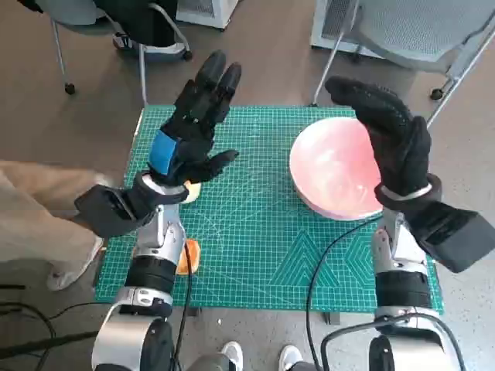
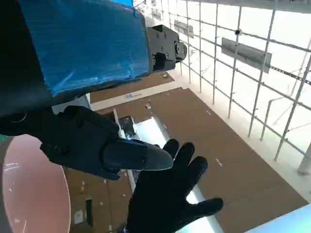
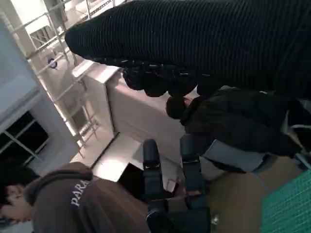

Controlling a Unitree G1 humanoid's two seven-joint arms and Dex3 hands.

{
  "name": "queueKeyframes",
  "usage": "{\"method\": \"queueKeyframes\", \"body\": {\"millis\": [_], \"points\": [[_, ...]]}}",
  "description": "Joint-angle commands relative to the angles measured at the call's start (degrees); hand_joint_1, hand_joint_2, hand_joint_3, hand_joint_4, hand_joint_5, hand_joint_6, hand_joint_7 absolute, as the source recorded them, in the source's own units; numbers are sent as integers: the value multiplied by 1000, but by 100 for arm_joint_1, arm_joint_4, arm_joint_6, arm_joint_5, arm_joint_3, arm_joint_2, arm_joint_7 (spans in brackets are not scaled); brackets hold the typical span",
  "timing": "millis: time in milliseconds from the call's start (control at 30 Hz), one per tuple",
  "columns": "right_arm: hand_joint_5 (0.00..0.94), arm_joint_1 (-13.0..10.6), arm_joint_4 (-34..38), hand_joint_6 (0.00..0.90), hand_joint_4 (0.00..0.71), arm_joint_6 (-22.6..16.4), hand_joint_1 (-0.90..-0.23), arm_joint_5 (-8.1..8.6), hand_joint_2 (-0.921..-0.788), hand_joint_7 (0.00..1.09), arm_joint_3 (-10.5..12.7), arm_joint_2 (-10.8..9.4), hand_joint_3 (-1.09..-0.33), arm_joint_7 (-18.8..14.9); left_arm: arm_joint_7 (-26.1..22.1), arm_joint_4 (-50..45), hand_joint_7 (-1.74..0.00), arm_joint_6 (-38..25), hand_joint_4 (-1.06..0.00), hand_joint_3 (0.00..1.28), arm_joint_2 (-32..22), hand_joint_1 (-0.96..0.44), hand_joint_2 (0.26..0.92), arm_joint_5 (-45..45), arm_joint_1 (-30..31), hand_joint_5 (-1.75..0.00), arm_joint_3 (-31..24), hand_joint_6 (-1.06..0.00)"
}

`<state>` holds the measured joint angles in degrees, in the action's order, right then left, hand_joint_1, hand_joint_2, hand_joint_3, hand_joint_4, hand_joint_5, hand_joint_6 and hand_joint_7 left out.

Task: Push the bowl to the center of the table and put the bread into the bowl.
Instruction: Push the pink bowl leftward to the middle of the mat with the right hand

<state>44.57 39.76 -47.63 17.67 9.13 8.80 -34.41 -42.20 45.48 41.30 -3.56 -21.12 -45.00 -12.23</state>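
From the head view I see the left robot hand [image 1: 192, 127] raised above the left part of the green cutting mat [image 1: 255, 255], blue tape on its back, fingers spread and holding nothing. Just under its wrist a pale edge of the bread [image 1: 191, 190] peeks out on the mat; most of it is hidden by the hand, and neither wrist view shows it. Nearer the robot, beside the left forearm, an orange object [image 1: 190, 255] lies at the mat's edge; I cannot tell what it is. A person's leg in light trousers [image 1: 31, 209] stands at the far left of the tabletop.

Further right, the pink bowl [image 1: 332, 174] sits on the right part of the mat, off centre, with nothing visible inside. The right robot hand [image 1: 390, 135] in its black glove hovers over the bowl's right side, fingers extended and apart, gripping nothing; it does not touch the rim.

The left wrist view adds what the head camera misses: the bowl's pink rim [image 2: 29, 189] at one edge, the gloved right hand [image 2: 170, 194] with fingers fanned against a brown surface, and a window grid beyond. The right wrist view looks the other way: past the glove [image 3: 194, 43] I see the left hand's black fingers [image 3: 151, 167] pointing up, a corner of the green mat [image 3: 291, 204], and a person in a brown hooded top [image 3: 63, 199].
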Motion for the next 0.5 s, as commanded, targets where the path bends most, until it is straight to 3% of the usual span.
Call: {"method": "queueKeyframes", "body": {"millis": [33, 500], "points": [[2, -70, -37, 46, 226, 75, -643, -105, -921, 557, -24, 39, -748, 95, 5, -99, -1, -5, 1, 243, -30, -623, 921, 5, 14, 1, 38, -138], [2, -89, -123, 52, 226, 134, -651, -128, -921, 553, -74, 78, -744, 171, 5, -108, -5, -62, 1, 242, -17, -625, 921, 1, -5, 1, 75, -145]]}}
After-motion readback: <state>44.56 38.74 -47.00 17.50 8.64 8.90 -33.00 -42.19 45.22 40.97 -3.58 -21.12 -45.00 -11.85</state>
